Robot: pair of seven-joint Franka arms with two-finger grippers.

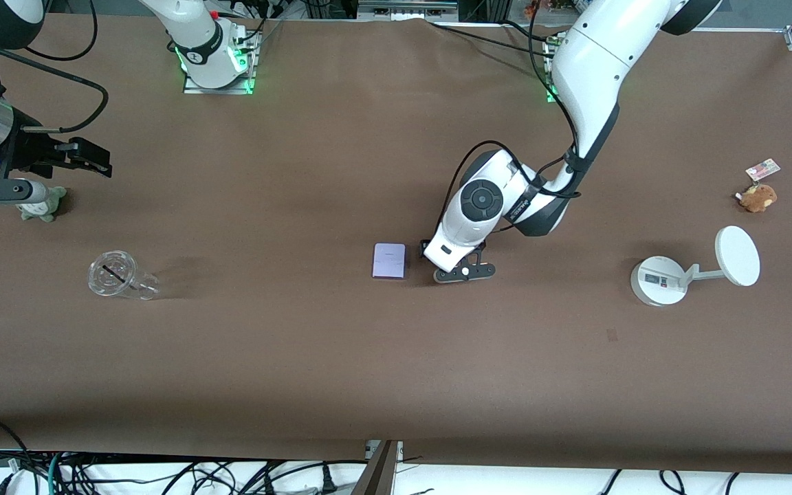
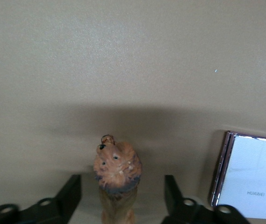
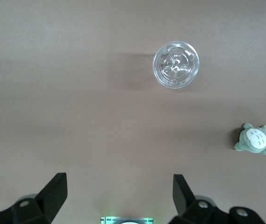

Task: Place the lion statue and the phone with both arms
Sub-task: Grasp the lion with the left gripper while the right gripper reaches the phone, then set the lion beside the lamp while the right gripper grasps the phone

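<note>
The lion statue (image 2: 117,170) is a small orange-brown figurine with a darker band. It stands on the brown table between the open fingers (image 2: 72,196) of my left gripper (image 2: 122,186), with a gap on each side. In the front view my left gripper (image 1: 465,271) is low over the table's middle and hides the lion. The phone (image 1: 389,260) is a flat pale lavender rectangle lying beside that gripper, toward the right arm's end; it also shows in the left wrist view (image 2: 249,179). My right gripper (image 1: 90,158) is open and empty, up in the air at the right arm's end (image 3: 118,186).
A clear plastic cup (image 1: 119,276) stands upright near the right arm's end and shows in the right wrist view (image 3: 176,64). A grey-green plush (image 1: 42,204) sits under the right arm. A white round-based stand (image 1: 664,278) and a brown plush with a tag (image 1: 757,197) are at the left arm's end.
</note>
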